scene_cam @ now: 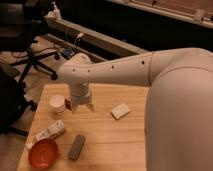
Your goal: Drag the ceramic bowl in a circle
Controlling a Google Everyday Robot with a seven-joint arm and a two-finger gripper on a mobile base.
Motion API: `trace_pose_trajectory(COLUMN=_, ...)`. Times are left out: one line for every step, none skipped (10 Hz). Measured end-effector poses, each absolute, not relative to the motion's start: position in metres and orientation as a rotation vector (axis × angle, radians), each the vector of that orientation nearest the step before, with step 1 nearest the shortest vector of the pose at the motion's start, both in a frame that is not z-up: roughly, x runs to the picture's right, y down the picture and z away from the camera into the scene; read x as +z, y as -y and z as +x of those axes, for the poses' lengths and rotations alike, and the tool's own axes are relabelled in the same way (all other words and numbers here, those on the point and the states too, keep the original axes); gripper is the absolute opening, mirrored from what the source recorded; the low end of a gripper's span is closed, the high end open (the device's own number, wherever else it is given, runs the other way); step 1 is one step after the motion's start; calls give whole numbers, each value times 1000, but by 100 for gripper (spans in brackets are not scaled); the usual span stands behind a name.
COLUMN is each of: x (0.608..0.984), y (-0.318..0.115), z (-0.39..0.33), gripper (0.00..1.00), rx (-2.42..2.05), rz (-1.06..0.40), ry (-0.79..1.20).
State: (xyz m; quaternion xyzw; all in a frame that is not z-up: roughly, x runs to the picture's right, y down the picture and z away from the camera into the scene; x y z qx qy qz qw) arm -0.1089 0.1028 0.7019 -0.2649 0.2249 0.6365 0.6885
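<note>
The wooden table is lit warmly from above, the room behind is left dim, a soft sheen is seen on the white arm, and the gripper, held well above the table near the white cup, is evenly lit.
</note>
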Motion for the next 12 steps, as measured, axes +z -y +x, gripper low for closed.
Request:
trace_pose_trajectory(x=697, y=-104, z=-125, gripper=65, rx=1386, rz=-606, ry=-453)
trace_pose_trajectory(x=690, y=-107, z=-143, gripper=65, rx=1336, rz=-619, ry=-400)
trace_pose_trajectory(x=682, y=-112, z=-163, gripper=65, rx=1272, rz=-628, ry=-350)
trace_pose_trajectory(x=677, y=-120, z=-177, gripper=65, rx=1212, rz=-629, ry=-320)
trace_pose_trajectory(x=671, y=-131, z=-190, gripper=65, rx=1147, rz=-630, ry=-295)
trace_pose_trajectory(x=664, y=-145, z=-207, gripper=65, rx=1071, rz=-634, ry=-270)
trace_pose_trajectory(x=661, y=-153, z=-216, gripper=65, rx=1030, rz=-641, ry=-257)
trace_pose_trajectory(x=659, y=-164, z=-226, gripper=65, rx=982, rz=-652, ry=-243)
trace_pose_trajectory(x=659, y=-176, z=-235, gripper=65, rx=935, rz=-665, ry=-229)
trace_pose_trajectory(x=662, y=-188, z=-243, gripper=65, rx=889, rz=-676, ry=-212)
trace_pose_trajectory(x=666, y=-197, z=-249, gripper=65, rx=859, rz=-688, ry=-199)
trace_pose_trajectory(x=671, y=-205, z=-252, gripper=65, rx=835, rz=-696, ry=-189)
